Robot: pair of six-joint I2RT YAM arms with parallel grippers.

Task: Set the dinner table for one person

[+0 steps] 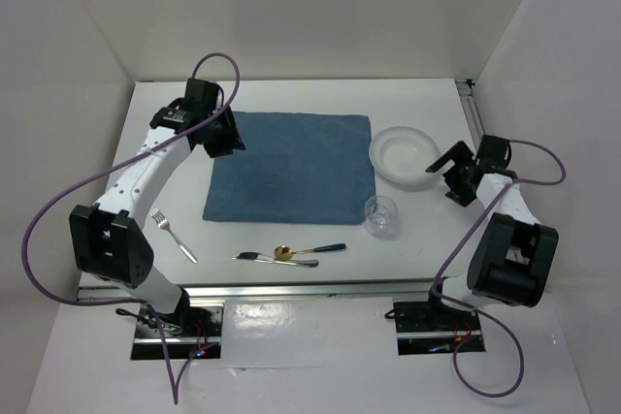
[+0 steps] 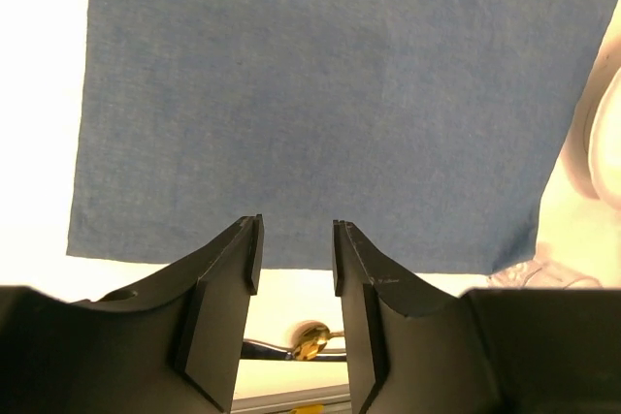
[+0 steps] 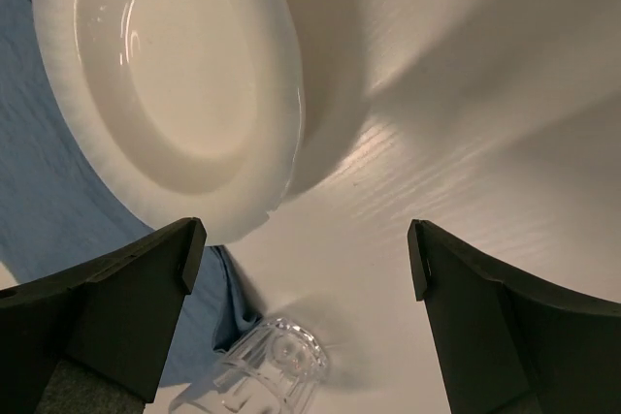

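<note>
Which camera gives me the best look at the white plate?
Right wrist: the white plate fills the upper left, its empty inside and rim clear, though cropped at the top. Top external shows it whole but small, right of the blue placemat. Left wrist catches only a blurred sliver at its right edge.

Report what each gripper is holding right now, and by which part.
Nothing is held. The left gripper is open and empty over an edge of the blue placemat; the right gripper is wide open beside the white plate.
</note>
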